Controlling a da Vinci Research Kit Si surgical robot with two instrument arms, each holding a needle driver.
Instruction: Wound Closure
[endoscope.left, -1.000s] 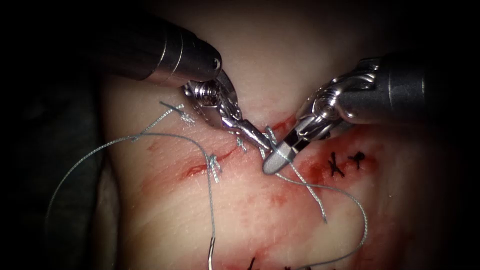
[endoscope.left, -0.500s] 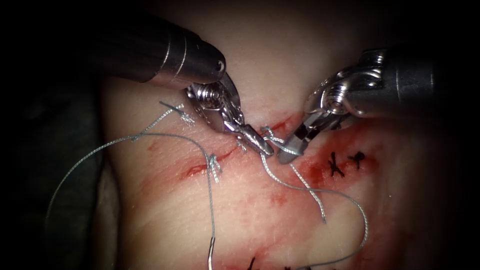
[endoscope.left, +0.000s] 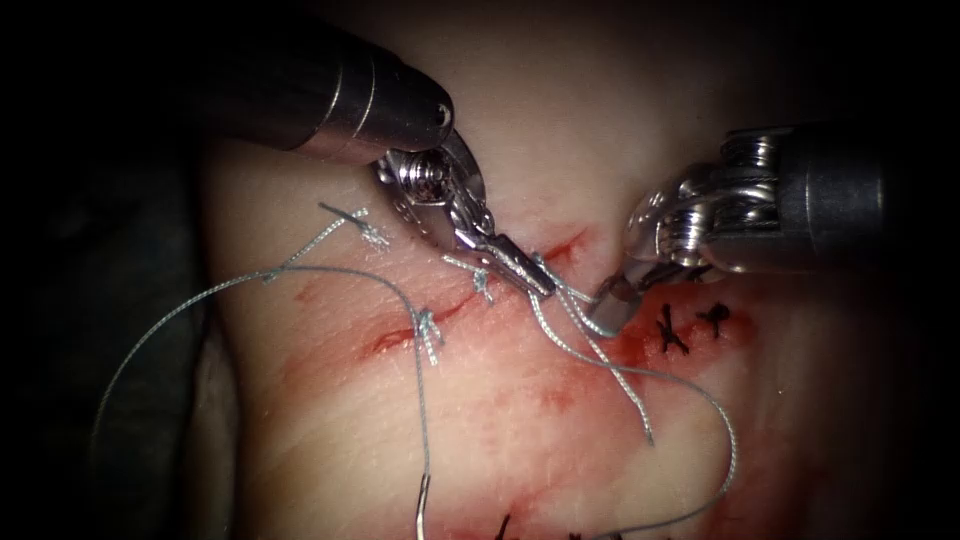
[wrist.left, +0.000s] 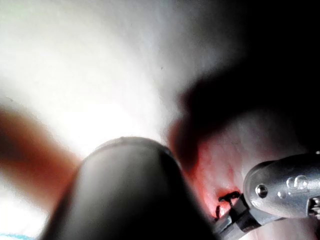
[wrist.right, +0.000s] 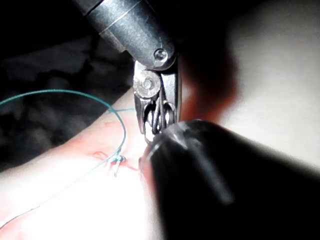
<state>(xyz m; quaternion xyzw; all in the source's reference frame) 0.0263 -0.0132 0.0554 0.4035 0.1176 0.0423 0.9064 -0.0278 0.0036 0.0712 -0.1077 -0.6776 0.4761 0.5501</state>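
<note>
In the endoscope view my left tool (endoscope.left: 530, 280) comes in from the upper left, its jaws shut on the grey thread (endoscope.left: 620, 378) right at the cut (endoscope.left: 450, 308) in the tissue (endoscope.left: 520, 420). My right tool (endoscope.left: 612, 303) sits a short way right of it, jaws shut on a strand of the same thread. A short tail and a long loop trail down over the tissue. The curved needle (endoscope.left: 422, 512) lies free on the tissue at the lower edge, held by neither tool. The right wrist view shows the left tool (wrist.right: 155, 107) and the thread (wrist.right: 75, 93).
Tied grey stitches (endoscope.left: 428, 333) cross the cut left of the tools. Black stitches (endoscope.left: 690, 326) sit right of them in red fluid (endoscope.left: 640, 345), and also in the left wrist view (wrist.left: 227, 200) beside the right tool (wrist.left: 285, 187). A dark cloth (endoscope.left: 130, 300) borders the tissue's left edge.
My right tool has drawn back to the right, away from the left tool's tip, stretching a strand of thread between them. The left tool has lifted slightly. The needle has not moved.
</note>
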